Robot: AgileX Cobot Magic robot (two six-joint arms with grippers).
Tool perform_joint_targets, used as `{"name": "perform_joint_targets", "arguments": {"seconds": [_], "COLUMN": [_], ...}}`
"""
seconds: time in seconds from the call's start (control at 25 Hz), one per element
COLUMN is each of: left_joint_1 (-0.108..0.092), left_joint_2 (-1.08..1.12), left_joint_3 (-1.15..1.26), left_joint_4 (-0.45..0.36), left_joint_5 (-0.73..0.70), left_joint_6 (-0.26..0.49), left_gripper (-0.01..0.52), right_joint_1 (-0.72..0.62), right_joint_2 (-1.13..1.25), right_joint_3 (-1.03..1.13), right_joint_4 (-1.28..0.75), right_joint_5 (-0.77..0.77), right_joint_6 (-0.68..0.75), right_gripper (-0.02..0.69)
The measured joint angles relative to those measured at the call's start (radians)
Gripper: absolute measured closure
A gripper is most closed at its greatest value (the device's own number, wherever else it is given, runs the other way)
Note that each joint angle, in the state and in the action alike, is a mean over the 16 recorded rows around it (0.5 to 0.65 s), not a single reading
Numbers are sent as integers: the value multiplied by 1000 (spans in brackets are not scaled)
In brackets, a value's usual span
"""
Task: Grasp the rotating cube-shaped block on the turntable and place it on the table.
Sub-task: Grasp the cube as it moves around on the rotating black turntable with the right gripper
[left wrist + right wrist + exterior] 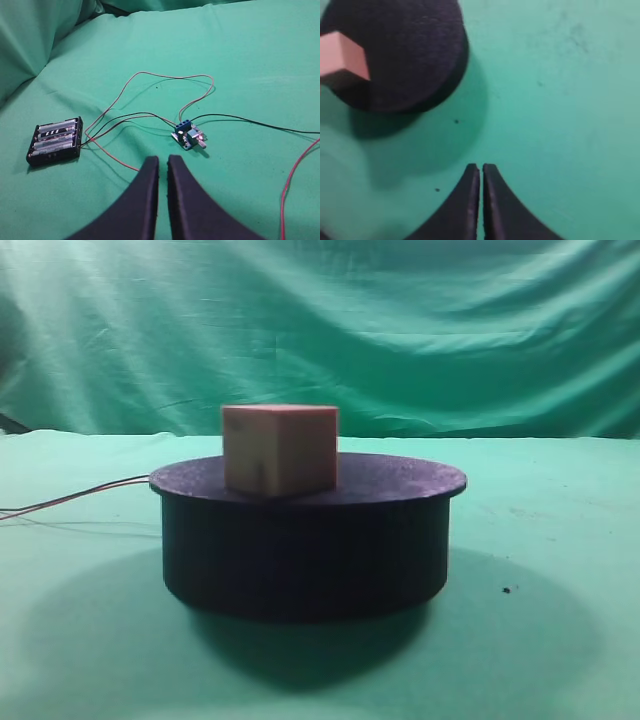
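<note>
A salmon-pink cube-shaped block (279, 449) stands on the black turntable (305, 540), left of its middle. In the right wrist view the block (342, 61) sits at the left edge on the turntable (410, 55), far up and left of my right gripper (481, 167), which is shut and empty above the green table (560, 100). My left gripper (163, 159) is shut, with a thin slit between the fingers, empty above the table (250, 60). Neither gripper shows in the exterior high view.
A black battery holder (55, 140) lies at the left and a small blue circuit board (188, 135) just beyond my left gripper, joined by red and black wires (150, 75). Thin wires (70, 500) trail left from the turntable. Green draped backdrop (320, 330) behind.
</note>
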Motion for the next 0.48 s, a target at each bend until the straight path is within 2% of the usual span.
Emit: {"name": "perform_joint_targets", "arguments": {"seconds": [0.36,0.48], "left_joint_1": [0,0], "left_joint_2": [0,0], "left_joint_3": [0,0], "left_joint_4": [0,0], "left_joint_5": [0,0], "left_joint_6": [0,0], "left_gripper": [514,514], "right_joint_1": [87,89], "right_joint_2": [184,236], "right_joint_3": [-153,-178], "right_joint_4": [-126,-150], "right_joint_5": [53,61], "right_joint_6": [191,241], "right_gripper": [195,121]}}
